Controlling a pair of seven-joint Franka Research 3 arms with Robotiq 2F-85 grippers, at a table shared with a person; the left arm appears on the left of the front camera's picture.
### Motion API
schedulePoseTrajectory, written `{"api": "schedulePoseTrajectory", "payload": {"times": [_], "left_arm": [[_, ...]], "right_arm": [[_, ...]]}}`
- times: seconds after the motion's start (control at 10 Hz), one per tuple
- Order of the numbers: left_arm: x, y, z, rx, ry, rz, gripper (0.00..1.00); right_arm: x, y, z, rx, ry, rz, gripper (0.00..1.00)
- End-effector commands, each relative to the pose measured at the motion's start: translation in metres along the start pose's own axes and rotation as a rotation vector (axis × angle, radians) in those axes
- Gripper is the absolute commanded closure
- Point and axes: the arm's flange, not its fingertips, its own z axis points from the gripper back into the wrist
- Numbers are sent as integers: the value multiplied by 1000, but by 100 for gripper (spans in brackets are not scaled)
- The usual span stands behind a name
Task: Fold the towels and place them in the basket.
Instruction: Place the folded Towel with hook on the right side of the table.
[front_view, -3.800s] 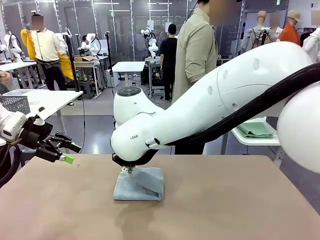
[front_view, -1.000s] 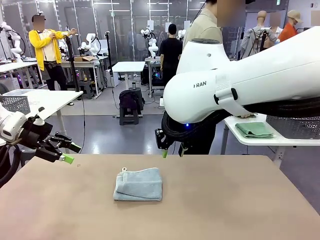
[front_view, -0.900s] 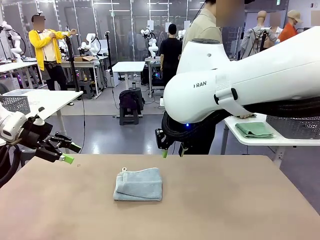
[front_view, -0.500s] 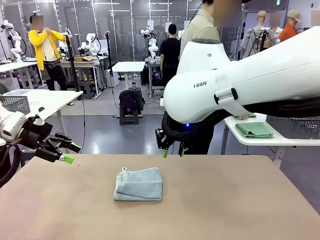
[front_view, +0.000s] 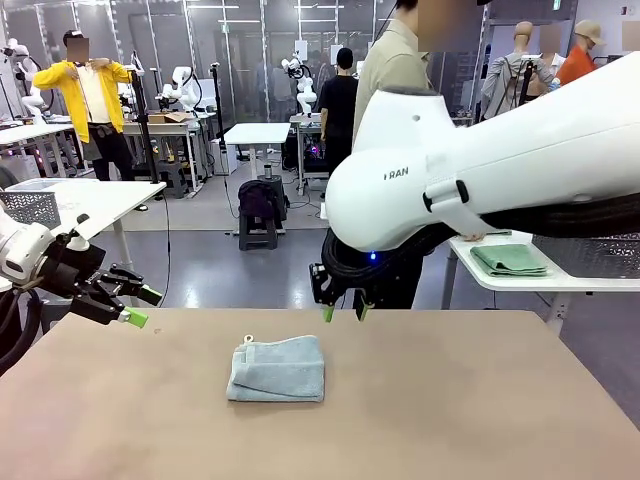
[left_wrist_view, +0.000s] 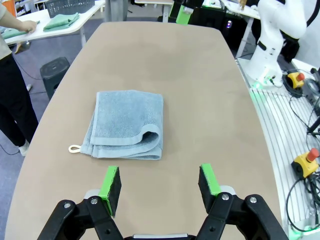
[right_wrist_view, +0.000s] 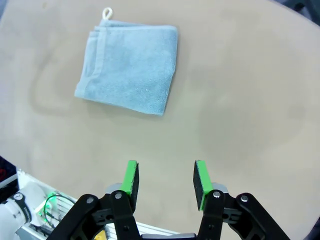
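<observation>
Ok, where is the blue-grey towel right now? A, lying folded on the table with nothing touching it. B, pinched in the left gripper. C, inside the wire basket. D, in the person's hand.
A: the towel lies folded on the table, with the left gripper and the right gripper both open and apart from it.

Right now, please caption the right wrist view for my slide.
Open right gripper hovers above the table near a folded grey-blue towel.
</observation>
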Motion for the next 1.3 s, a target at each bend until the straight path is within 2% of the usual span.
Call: {"api": "schedulePoseTrajectory", "payload": {"times": [0.0, 0.3, 0.7, 1.2], "left_arm": [[3, -3, 1, 5, -6, 7, 21], [3, -3, 1, 5, -6, 7, 21], [3, -3, 1, 5, -6, 7, 21], [3, -3, 1, 5, -6, 7, 21]], "right_arm": [[5, 2, -38, 24, 34, -91, 44], [4, 5, -101, 71, 75, -184, 44], [8, 5, -163, 100, 37, -322, 44], [22, -7, -174, 105, -13, -366, 44]]}}
